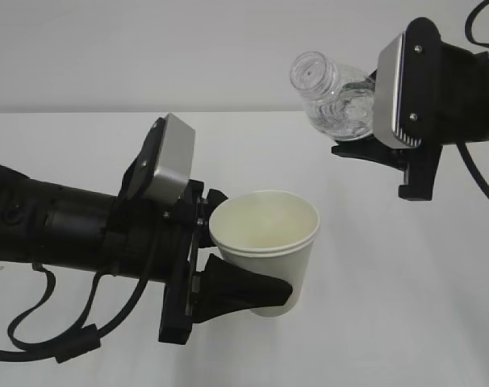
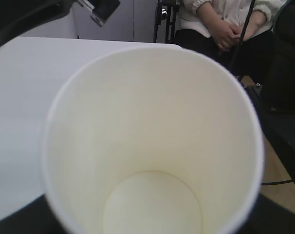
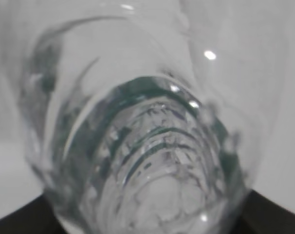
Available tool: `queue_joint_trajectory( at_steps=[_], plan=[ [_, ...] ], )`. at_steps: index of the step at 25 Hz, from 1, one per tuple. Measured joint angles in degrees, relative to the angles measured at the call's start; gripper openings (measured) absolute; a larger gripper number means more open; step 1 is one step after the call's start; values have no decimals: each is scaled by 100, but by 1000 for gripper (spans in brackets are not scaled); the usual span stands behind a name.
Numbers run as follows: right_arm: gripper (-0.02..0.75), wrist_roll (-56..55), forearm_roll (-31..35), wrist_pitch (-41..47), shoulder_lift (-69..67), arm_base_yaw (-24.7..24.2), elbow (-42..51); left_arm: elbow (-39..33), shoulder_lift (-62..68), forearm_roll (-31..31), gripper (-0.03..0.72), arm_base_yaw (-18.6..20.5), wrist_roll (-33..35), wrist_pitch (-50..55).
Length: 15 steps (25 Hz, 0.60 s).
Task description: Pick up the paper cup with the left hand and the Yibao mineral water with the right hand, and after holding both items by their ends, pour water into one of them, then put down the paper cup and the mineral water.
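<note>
The white paper cup (image 1: 269, 246) hangs above the table, upright, with my left gripper (image 1: 228, 266) shut on its lower half; one black finger (image 1: 257, 290) wraps its near side. In the left wrist view the paper cup (image 2: 152, 141) fills the frame, and its pale cream inside looks dry. My right gripper (image 1: 374, 133) is shut on the Yibao mineral water (image 1: 333, 97), a clear capless bottle held high at the upper right, tilted with its mouth pointing up-left, off to the cup's right. The bottle (image 3: 138, 141) fills the right wrist view, ribs and green tint showing.
The white table (image 1: 390, 282) spreads under both arms. Black cables (image 1: 59, 322) loop below the left arm. In the left wrist view a seated person (image 2: 225, 29) and dark equipment (image 2: 284, 73) lie beyond the table's far edge.
</note>
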<state>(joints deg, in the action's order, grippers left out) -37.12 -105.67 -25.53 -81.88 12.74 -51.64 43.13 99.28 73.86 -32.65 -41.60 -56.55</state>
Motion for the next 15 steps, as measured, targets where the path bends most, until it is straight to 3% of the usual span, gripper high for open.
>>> queue_joint_trajectory(
  at_steps=[15],
  plan=[
    [435,656,0,32,0,181,0,0,0,-11,449,-10,0,18]
  ],
)
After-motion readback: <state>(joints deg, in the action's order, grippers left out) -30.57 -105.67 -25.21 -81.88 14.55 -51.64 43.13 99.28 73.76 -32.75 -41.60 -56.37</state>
